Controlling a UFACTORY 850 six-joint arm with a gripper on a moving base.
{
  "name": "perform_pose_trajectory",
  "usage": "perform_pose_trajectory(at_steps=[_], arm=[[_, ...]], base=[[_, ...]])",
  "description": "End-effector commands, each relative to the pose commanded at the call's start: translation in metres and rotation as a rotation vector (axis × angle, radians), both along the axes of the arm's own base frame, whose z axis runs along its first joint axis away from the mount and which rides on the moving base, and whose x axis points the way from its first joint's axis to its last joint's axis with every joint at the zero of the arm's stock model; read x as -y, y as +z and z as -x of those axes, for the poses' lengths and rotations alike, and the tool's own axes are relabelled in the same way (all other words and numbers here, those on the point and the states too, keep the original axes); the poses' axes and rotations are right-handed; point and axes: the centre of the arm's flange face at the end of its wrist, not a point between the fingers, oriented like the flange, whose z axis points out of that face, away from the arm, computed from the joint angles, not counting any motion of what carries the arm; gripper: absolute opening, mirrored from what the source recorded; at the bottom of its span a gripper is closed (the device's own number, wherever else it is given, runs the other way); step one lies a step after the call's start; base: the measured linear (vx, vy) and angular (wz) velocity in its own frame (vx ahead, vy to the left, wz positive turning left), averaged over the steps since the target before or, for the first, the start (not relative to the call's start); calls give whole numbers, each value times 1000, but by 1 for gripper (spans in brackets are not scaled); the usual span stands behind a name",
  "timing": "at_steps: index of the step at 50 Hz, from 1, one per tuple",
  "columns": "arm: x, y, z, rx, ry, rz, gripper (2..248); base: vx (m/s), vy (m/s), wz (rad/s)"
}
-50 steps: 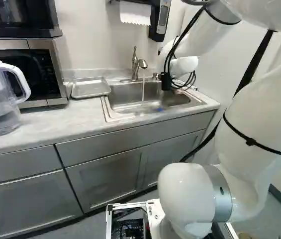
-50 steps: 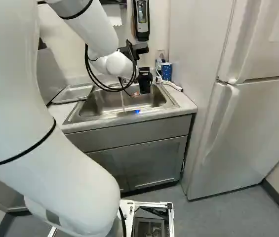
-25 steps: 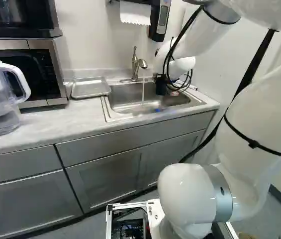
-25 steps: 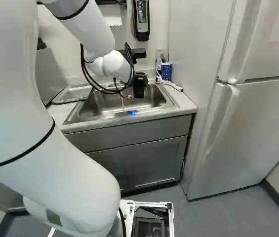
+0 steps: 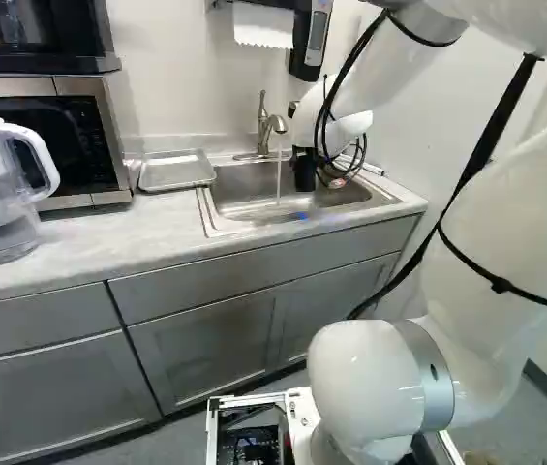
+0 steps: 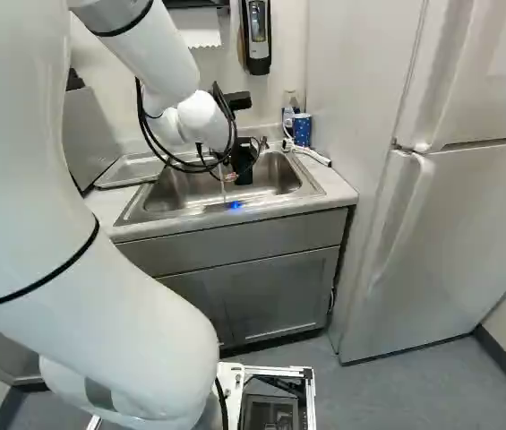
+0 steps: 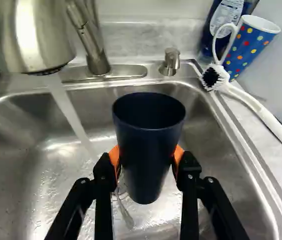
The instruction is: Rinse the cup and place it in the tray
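White label (image 7: 227, 15) on blue bottle (image 7: 207, 41); print (tiny) seemingly illegible.

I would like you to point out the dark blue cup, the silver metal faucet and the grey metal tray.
Dark blue cup (image 7: 148, 145): wrist view, its side.
Silver metal faucet (image 5: 262, 126): left base view, its body.
Grey metal tray (image 5: 176, 170): left base view, its bare inside.

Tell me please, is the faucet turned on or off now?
It is on: from the faucet, a stream of water falls into the sink, beside the cup.
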Motion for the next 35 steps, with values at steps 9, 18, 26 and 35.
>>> perform_pose_trajectory(at_steps=[9,18,26,35], arm=[[-14,-1,1,-8,50,24,121],[-28,-1,0,-7,93,38,121],[-40,0,0,-7,122,40,121],[-54,0,0,-6,152,40,121]], base=[[0,0,0],[0,0,0],[0,0,0],[0,0,0]])
